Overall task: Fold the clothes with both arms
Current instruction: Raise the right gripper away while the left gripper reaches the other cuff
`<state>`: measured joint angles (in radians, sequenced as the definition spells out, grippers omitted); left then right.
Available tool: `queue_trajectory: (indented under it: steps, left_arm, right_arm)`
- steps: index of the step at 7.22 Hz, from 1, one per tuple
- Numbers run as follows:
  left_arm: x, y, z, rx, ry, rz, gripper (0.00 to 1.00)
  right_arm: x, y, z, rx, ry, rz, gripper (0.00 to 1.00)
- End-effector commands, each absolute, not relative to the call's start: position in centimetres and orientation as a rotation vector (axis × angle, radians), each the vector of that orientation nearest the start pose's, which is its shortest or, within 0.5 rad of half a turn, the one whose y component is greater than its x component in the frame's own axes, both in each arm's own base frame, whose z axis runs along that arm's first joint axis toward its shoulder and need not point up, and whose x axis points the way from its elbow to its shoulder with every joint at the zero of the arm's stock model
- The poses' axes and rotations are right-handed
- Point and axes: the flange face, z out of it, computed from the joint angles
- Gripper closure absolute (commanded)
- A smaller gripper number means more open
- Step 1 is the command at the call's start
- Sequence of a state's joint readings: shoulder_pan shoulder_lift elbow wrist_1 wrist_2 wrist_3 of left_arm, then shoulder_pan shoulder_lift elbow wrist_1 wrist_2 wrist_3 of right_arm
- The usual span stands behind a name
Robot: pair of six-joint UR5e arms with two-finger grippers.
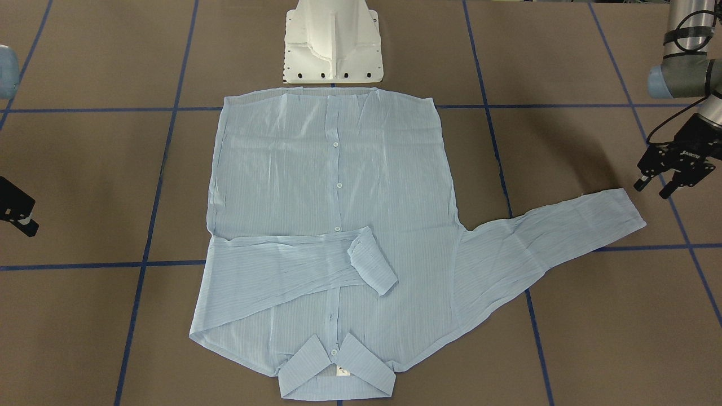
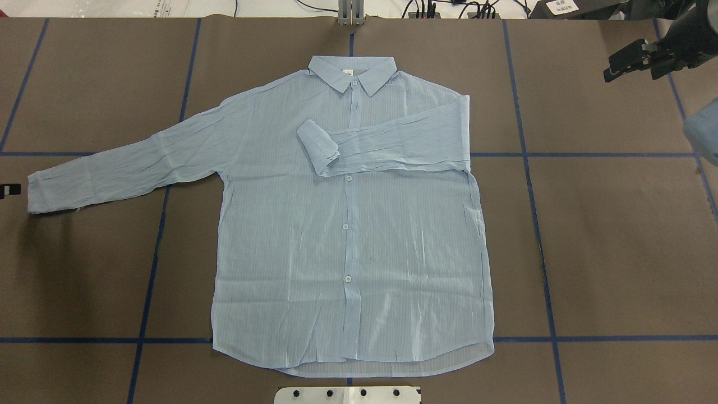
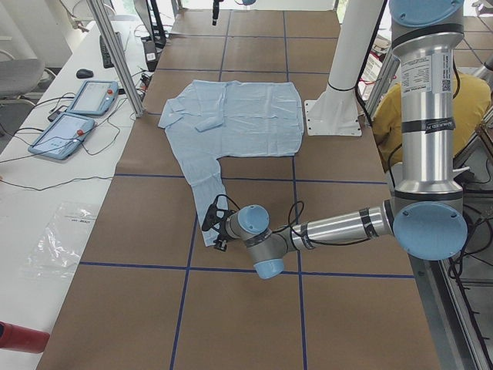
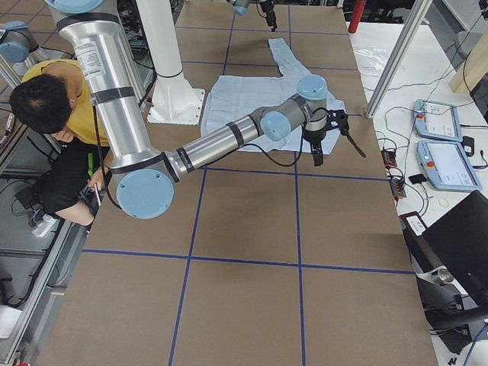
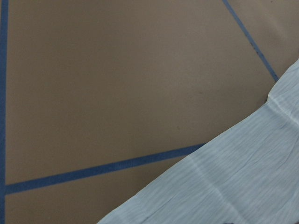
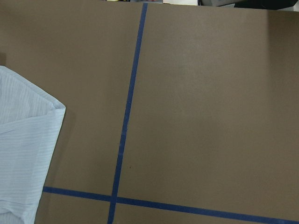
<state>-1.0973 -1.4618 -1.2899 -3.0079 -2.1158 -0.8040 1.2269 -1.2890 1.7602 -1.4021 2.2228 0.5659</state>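
Shirt (image 2: 348,241) is lying flat and face-up in the middle of the table (image 2: 617,252), with its collar (image 2: 352,76) at 12 o'clock in the overhead view and its hem (image 2: 359,367) at 6, toward the white base (image 2: 348,394). Trouble is likeliest starting at the outstretched left sleeve (image 2: 129,163), pointing to 9 o'clock. The thin crinkled cloth could be slipping out of a shallow pinch, or dragging the body askew if lifted too fast. Such a tug could also be unrolling the curled cuff (image 2: 318,147) of the right sleeve (image 2: 404,143), already folded across the chest. Left gripper (image 1: 651,190) is hanging with fingers spread and holding nothing, just off that outstretched sleeve's end at 9 o'clock, not touching it. Right gripper (image 4: 337,151) is waiting well apart at about 2 o'clock, its fingers seemingly parted and empty, though it is only partly showing.
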Motion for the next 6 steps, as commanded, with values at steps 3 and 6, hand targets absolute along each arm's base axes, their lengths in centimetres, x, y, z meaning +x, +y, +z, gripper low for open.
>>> queue_trajectory:
  steps: [3,6]
  left_arm:
    - [17.3,-41.9,69.2,0.478,1.002,-0.013,0.3]
    - [17.8,-41.5,69.5,0.476,0.997,0.002,0.34]
  right_arm:
    - [-12.7,-57.1,40.1,0.278,-0.832,0.001,0.0]
    - [-12.5,-56.7,40.2,0.279,-0.831,0.001,0.0]
